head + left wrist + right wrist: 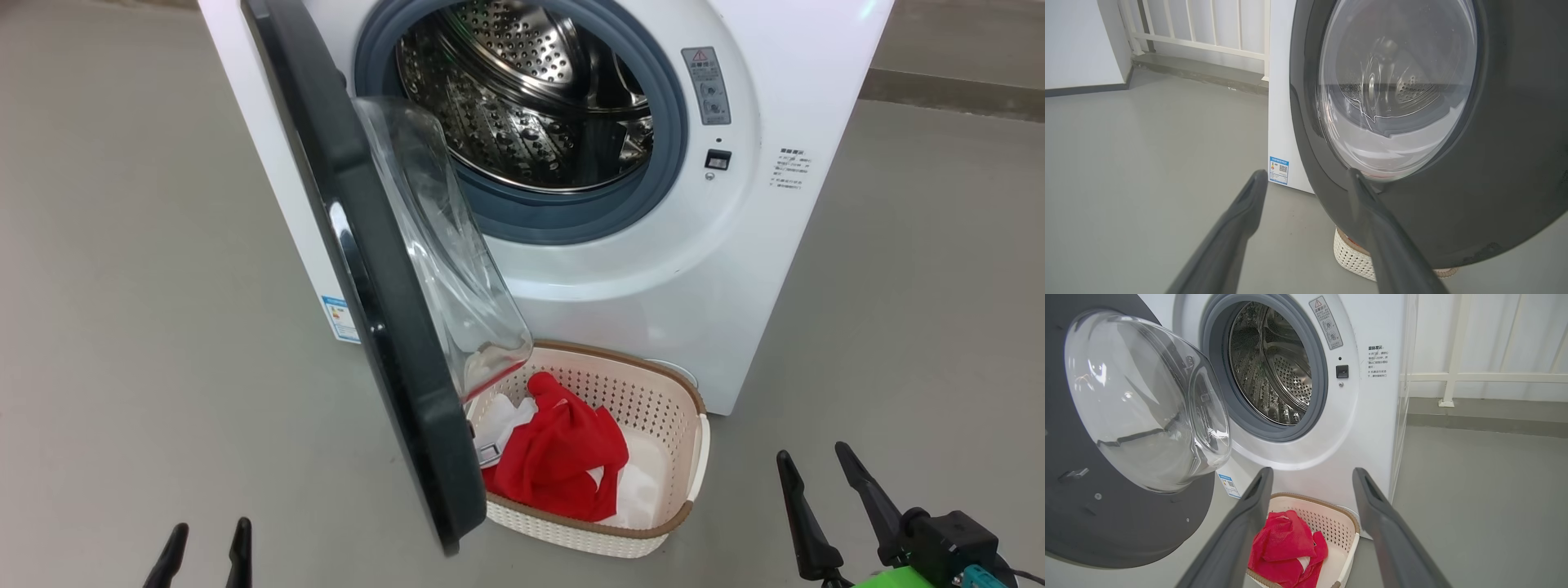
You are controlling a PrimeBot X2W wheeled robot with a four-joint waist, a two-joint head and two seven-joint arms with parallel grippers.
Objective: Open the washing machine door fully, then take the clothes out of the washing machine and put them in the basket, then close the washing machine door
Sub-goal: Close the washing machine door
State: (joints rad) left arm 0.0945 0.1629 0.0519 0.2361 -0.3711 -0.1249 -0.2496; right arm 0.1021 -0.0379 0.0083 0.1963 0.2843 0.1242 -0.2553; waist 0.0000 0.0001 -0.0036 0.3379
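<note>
**Washing machine door point(384, 327) open, clothes out: closing it looks like the step in hand.**

The door stands swung out from its hinge on the left of the washing machine point(694, 269). Its free edge hangs over the near corner of the basket point(700, 441), though I cannot tell whether they touch. The red clothes point(563, 457) lie in the basket, and the steel drum point(522, 106) looks bare. I judge the door rigid and fairly heavy, with a glossy, slippery rim and a breakable glass bowl point(441, 245). It is best pushed on the rim's outer face near the free edge. The left gripper point(1306, 173) faces that outer side, fingers apart and empty. The right gripper point(815, 465), to the right of the basket, is likewise spread and holds nothing.
</note>
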